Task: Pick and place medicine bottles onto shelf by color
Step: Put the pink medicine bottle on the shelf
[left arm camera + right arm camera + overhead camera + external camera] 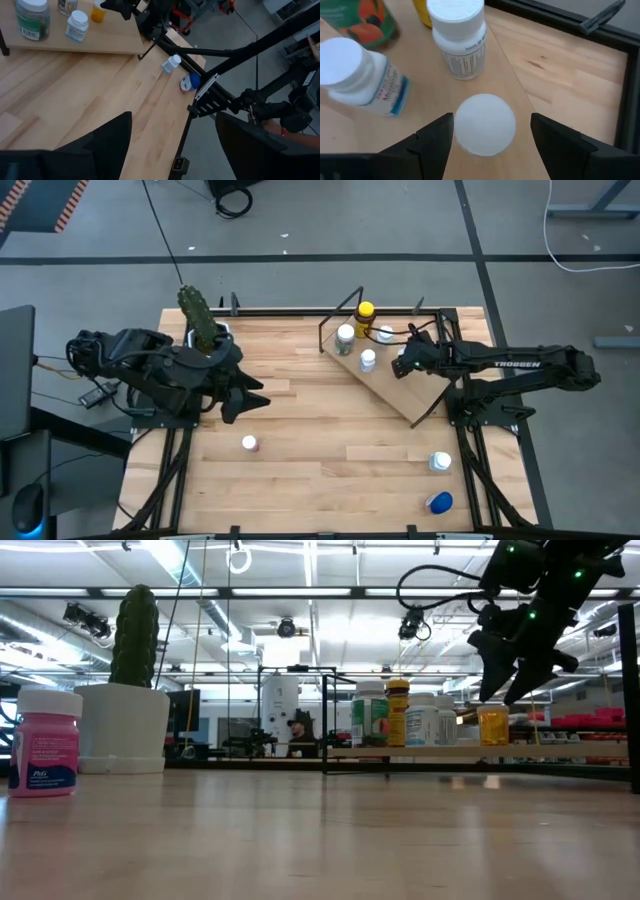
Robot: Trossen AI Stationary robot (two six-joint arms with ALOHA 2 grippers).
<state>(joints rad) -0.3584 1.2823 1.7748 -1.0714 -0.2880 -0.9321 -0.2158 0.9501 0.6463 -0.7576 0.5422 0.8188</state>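
Shelf [400, 385] w/ five bottles [368, 360], right gripper [403, 366] jaws spread, left gripper [250, 395] too.

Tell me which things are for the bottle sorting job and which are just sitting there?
For the job: shelf, bottles on it, pink bottle, white-capped bottle, blue-capped bottle, right gripper.
Just there: cactus pot, waiting left gripper.

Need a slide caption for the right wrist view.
Right gripper open above a white-capped bottle standing on the shelf beside two others.
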